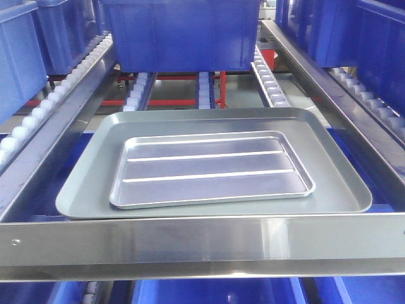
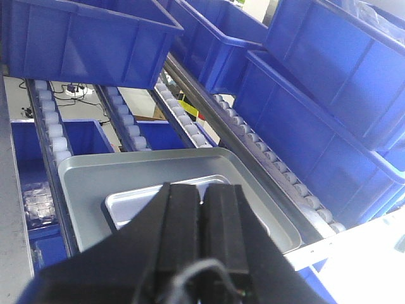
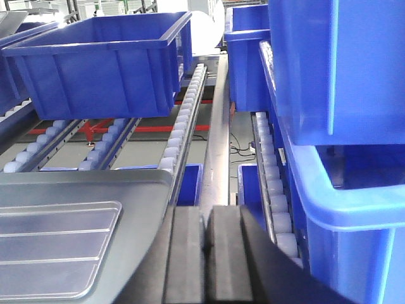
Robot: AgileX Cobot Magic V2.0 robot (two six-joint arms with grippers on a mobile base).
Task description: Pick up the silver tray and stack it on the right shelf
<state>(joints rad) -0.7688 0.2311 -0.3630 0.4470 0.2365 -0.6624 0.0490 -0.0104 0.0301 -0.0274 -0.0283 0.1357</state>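
Silver tray (image 1: 212,170) lies flat inside the grey tray (image 1: 82,190), nearer its 6 o'clock rim, with two bright ridges running across its base. Both sit on the roller rack, just behind the steel front bar (image 1: 202,244), which has a screw (image 1: 16,241) at its 9 o'clock end.

At 9 o'clock of the trays a line of white rollers (image 1: 38,111) climbs away beside a blue bin (image 1: 19,60). At 12 o'clock a large blue bin (image 1: 180,31) stands on the rollers behind the trays. At 3 o'clock a second roller line (image 1: 269,82) runs back, with more blue bins (image 1: 373,57) past a steel rail.

In the left wrist view the left claw (image 2: 202,209) hangs over the near edge of the silver tray (image 2: 136,206), its black pads pressed together on nothing. In the right wrist view the right claw (image 3: 205,237) sits at 3 o'clock of the grey tray (image 3: 82,183), pads likewise closed and empty.
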